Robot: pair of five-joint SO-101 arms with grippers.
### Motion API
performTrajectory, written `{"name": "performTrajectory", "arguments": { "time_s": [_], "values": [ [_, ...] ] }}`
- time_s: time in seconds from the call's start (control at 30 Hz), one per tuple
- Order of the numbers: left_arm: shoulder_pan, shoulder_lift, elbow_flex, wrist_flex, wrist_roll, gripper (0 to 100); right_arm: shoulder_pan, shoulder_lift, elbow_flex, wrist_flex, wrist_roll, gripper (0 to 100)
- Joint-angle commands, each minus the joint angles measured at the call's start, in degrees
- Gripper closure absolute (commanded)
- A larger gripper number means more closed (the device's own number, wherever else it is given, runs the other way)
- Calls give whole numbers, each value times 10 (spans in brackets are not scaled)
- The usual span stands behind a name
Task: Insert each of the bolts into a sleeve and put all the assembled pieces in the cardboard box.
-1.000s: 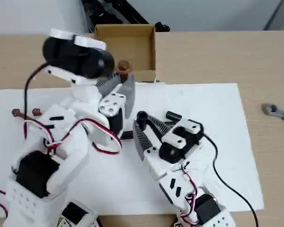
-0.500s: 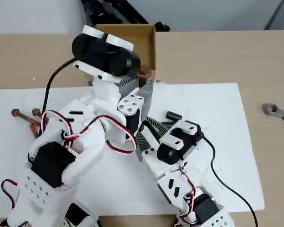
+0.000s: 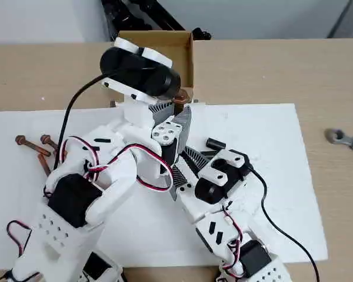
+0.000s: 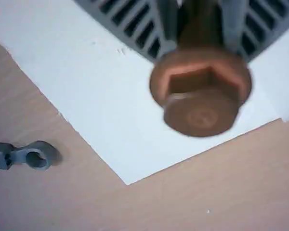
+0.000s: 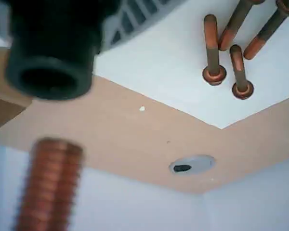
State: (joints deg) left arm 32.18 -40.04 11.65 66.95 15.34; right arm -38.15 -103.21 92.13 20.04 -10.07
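Note:
My left gripper (image 3: 177, 107) is shut on a copper bolt (image 3: 179, 97), just in front of the cardboard box (image 3: 187, 56). In the left wrist view the bolt's hex head (image 4: 201, 96) sticks out between the grey fingers (image 4: 135, 24). My right gripper (image 3: 182, 160) sits directly below the left one, its tip hidden behind that arm, and is shut on a black sleeve (image 5: 50, 57). The sleeve's open bore faces the bolt's threaded end (image 5: 50, 185), which hangs close to it but apart. Several loose bolts (image 3: 34, 145) lie at the left of the white mat (image 3: 259, 129).
A second black sleeve (image 3: 215, 143) lies on the mat just right of the grippers. A grey wrench (image 3: 344, 138) rests on the bare table at the far right. The same loose bolts (image 5: 231, 48) show on the mat in the right wrist view.
My left arm has swung right and forward with the bolt, from beside the box front to just above my right gripper. The right arm has barely moved.

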Motion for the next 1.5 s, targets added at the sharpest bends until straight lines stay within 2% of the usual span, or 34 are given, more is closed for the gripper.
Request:
{"name": "performTrajectory", "arguments": {
  "time_s": [0.0,0.17,1.47],
  "values": [
    [3,-4,-2,-6,4,994,6,-5,-23,-18,6,992],
    [3,-4,0,-6,4,994,29,-5,-24,-18,6,992],
    [-2,0,63,-72,-1,994,25,-6,-25,-18,4,992]
  ]
}}
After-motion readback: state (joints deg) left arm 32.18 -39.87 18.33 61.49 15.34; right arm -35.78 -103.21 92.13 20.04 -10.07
